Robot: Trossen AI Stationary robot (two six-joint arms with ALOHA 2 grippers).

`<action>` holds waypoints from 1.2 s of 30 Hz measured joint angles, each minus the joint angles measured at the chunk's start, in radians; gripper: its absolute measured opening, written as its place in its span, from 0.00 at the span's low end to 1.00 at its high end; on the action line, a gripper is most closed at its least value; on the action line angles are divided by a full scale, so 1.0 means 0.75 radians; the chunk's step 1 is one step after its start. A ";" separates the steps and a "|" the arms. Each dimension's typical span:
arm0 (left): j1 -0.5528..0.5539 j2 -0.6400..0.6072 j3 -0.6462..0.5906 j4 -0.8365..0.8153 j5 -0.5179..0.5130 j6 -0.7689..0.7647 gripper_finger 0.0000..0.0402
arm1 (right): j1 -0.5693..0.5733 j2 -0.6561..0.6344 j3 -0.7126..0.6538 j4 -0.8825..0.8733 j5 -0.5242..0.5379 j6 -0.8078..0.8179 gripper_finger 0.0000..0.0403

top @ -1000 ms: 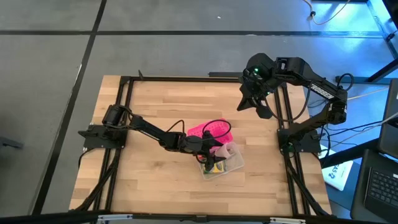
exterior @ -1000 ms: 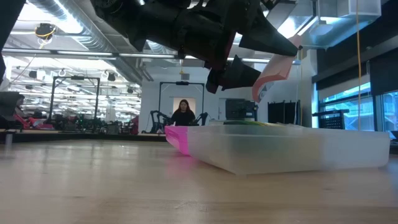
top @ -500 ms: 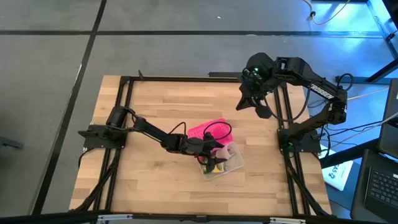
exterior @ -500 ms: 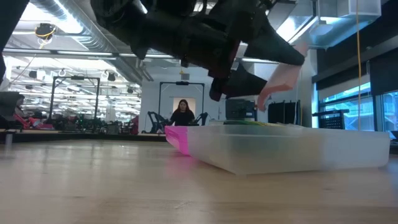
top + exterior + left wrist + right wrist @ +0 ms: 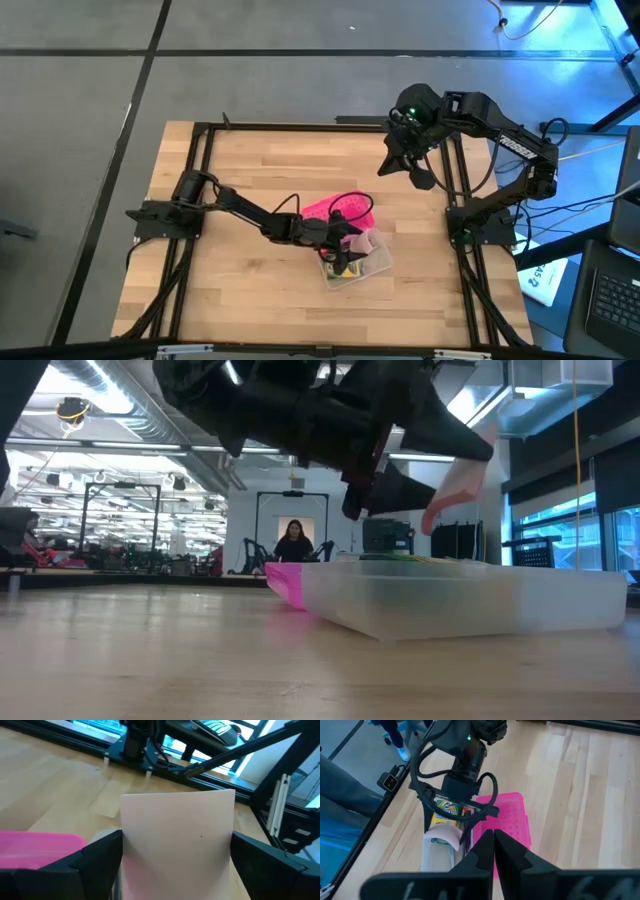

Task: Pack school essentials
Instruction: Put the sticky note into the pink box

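From above I see my left gripper (image 5: pixel 352 240) over the clear case (image 5: pixel 362 268), which sits right of the table's middle, with its pink lid (image 5: pixel 340 208) lying against its far side. The fingers are opening around a pale pink pad (image 5: pixel 366 240); my left wrist camera shows it best, the pad (image 5: pixel 177 840) upright between both dark fingers (image 5: pixel 95 857). At table height the pad (image 5: pixel 462 485) hangs above the case's rim (image 5: pixel 470 595), not touching it, which the overhead hides. My right wrist camera shows the crayon box (image 5: pixel 447 810) inside the case. The right gripper (image 5: pixel 408 168) waits raised near the far right corner, fingers pressed together (image 5: pixel 492 845). A person (image 5: pixel 294 542) sits far behind
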 joint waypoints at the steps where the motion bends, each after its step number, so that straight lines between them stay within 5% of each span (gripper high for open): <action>1: 0.000 0.008 0.000 0.007 0.001 -0.001 0.86 | 0.000 0.000 0.001 0.000 0.000 0.000 0.04; 12: 0.015 0.029 -0.001 0.030 0.039 -0.063 0.99 | 0.000 0.000 0.000 0.001 0.000 0.000 0.04; 24: 0.033 0.029 -0.001 0.028 0.056 -0.097 0.99 | 0.000 0.000 0.000 0.009 0.000 0.000 0.04; 36: 0.164 -0.084 0.066 -0.122 0.319 0.127 0.98 | 0.000 0.000 0.000 0.009 0.000 0.000 0.04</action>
